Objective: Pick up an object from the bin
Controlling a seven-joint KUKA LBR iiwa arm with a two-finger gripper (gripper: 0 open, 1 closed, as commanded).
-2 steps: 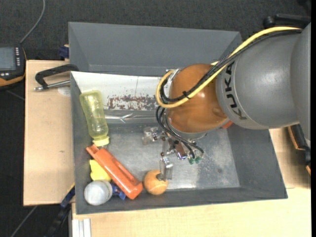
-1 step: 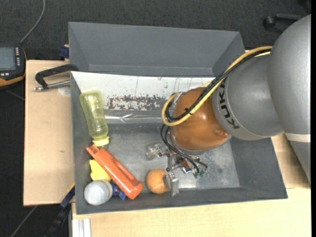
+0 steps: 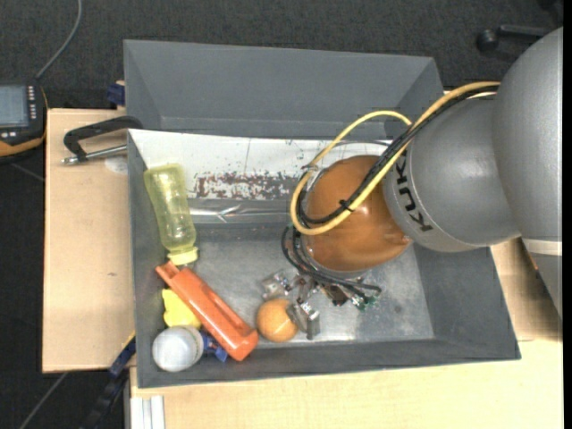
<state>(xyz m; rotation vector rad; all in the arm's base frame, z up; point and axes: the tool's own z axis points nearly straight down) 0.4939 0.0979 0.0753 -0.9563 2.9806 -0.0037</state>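
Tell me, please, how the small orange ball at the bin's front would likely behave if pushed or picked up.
The orange ball, beside the gripper, looks round and smooth, so a nudge would probably send it rolling across the bin floor. Its rounded sides may let it squirt out of an off-centre pinch. Being small, it is likely light.

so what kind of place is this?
Probably a robotics lab bin-picking cell: a KUKA arm reaches into a grey metal bin of loose odds, like an orange ball and a yellow bottle.
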